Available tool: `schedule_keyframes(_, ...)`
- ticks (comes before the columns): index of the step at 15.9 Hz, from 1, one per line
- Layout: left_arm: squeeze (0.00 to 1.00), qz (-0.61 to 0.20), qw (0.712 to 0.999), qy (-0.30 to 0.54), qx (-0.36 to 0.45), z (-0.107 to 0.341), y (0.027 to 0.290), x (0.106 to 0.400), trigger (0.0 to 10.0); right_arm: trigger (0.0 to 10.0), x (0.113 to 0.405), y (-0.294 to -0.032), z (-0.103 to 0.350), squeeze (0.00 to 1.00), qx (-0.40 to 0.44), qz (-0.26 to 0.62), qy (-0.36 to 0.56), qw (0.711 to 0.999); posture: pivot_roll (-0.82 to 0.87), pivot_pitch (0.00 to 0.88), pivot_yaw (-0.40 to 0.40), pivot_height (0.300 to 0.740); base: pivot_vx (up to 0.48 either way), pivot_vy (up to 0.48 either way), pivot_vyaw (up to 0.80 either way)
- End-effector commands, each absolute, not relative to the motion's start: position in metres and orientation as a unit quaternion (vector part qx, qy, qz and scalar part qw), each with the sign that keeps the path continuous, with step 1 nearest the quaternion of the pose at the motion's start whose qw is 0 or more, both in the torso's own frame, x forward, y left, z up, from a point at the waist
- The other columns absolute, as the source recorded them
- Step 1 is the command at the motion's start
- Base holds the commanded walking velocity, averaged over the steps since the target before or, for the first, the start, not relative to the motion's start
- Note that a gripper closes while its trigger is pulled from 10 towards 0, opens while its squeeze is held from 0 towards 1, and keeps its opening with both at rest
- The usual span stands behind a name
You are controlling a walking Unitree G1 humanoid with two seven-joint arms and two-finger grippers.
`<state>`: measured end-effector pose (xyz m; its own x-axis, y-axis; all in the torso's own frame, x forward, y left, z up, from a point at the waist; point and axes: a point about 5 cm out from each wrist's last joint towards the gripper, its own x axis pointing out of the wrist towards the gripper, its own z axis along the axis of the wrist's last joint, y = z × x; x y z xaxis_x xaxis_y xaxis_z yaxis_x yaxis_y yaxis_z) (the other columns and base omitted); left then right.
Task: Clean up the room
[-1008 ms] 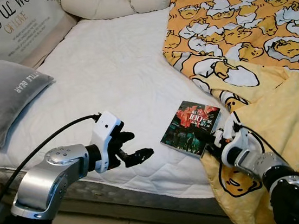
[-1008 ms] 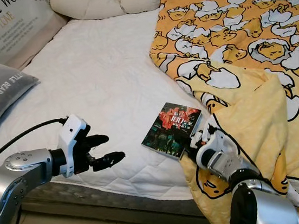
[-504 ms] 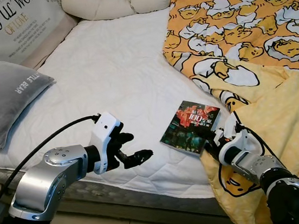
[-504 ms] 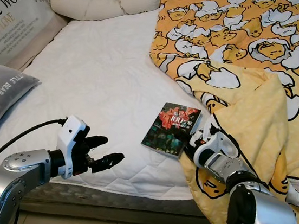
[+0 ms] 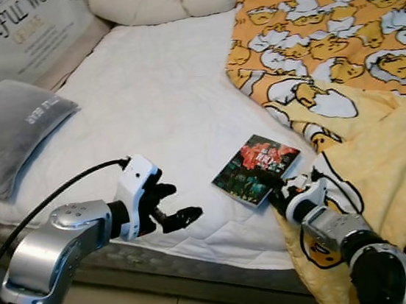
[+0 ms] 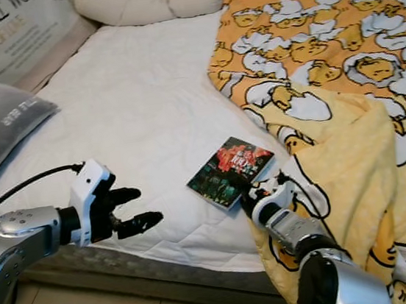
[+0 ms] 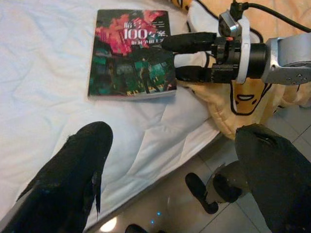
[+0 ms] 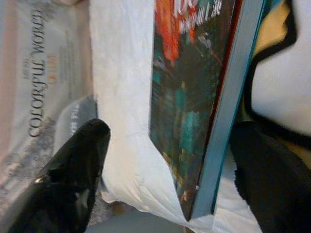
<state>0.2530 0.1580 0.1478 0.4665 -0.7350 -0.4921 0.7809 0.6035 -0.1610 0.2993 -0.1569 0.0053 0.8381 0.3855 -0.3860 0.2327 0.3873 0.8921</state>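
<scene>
1. Reaching for the book [image 5: 256, 169] w/ the right gripper [image 7: 192, 57]. Fingers are spread, one over the cover and one down by the near edge. Left wrist view shows it best: jaws straddle the book's corner but haven't clamped, so it's open, nothing held yet.

2. Book sits flat on the white mattress [image 5: 160, 105], near the front edge of the bed, its right side just beside the yellow duck blanket [image 5: 360, 103]. Right wrist view shows the book's edge between the two fingers, prob why the arm comes in low from the blanket side, to get a finger under.

3. Left gripper [image 5: 167, 206] hangs over the front edge of the mattress, well apart from the book, fingers spread, empty. Looks parked so it's out of the way, or ready to help, imo.

4. Grey pillow [image 5: 8, 131] and cream bolster [image 5: 159, 5] are up by the headboard, not involved rn.

5. Risk: thin book on soft bedding, lower finger might just push it instead of getting under.
</scene>
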Motion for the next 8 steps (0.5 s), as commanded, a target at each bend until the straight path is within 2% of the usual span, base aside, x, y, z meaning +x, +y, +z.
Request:
schedule_keyframes(1,0.00,-0.435,0.859,0.264,0.047,0.1517,0.1631,0.2514,10.0,0.0,0.3016,-0.1504,0.0060,0.00,0.550,0.045,0.288,0.783,0.31,0.000,0.121,0.740,0.000,0.000,0.00)
schedule_keyframes(8,0.00,-0.433,0.859,0.270,0.047,0.1512,0.1624,0.2467,10.0,0.0,0.3009,-0.1522,-0.0009,0.00,0.530,-0.025,0.291,0.796,0.31,0.000,0.119,0.740,0.000,0.000,0.00)
